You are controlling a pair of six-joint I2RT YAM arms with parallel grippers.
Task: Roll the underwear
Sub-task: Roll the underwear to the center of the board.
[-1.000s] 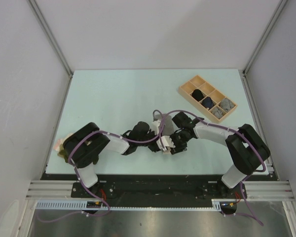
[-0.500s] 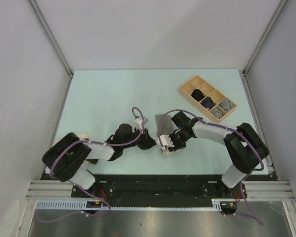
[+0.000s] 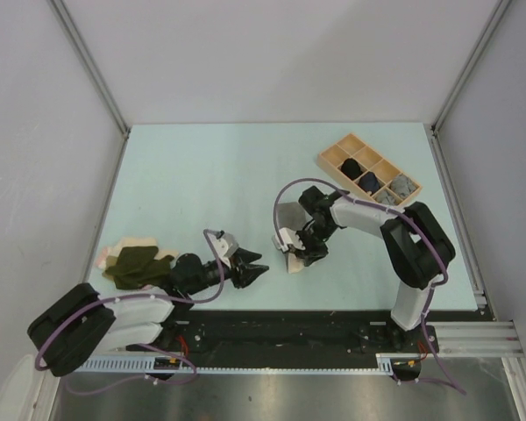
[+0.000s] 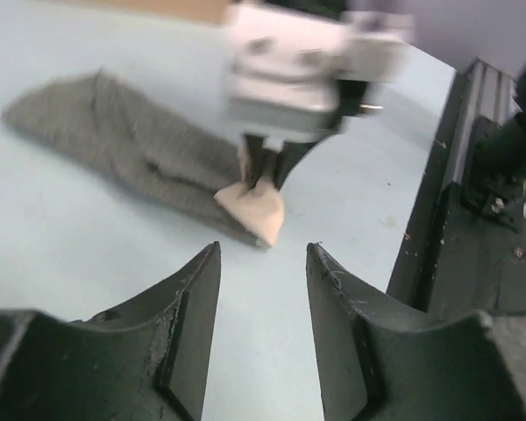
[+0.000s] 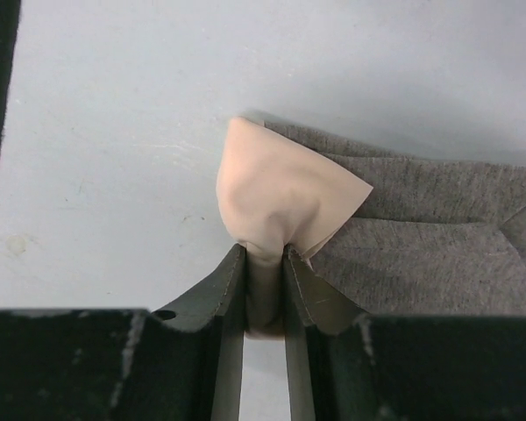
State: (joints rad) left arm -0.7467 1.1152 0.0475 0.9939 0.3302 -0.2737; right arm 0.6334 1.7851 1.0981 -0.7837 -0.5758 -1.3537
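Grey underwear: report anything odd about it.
The grey underwear lies flat and creased, with a pale pink-beige flap bunched at one end, pinched in the right end effector. Whether that flap is its lining or a separate garment cannot be told. No damage shows.

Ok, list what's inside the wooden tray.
The wooden tray holds a black bundle, a navy bundle, a grey bundle and a second grey bundle, one per compartment. The other compartments look bare. Anything beneath the bundles is covered.

End of pink-beige underwear hidden inside right pincer, itself blurred in left wrist view
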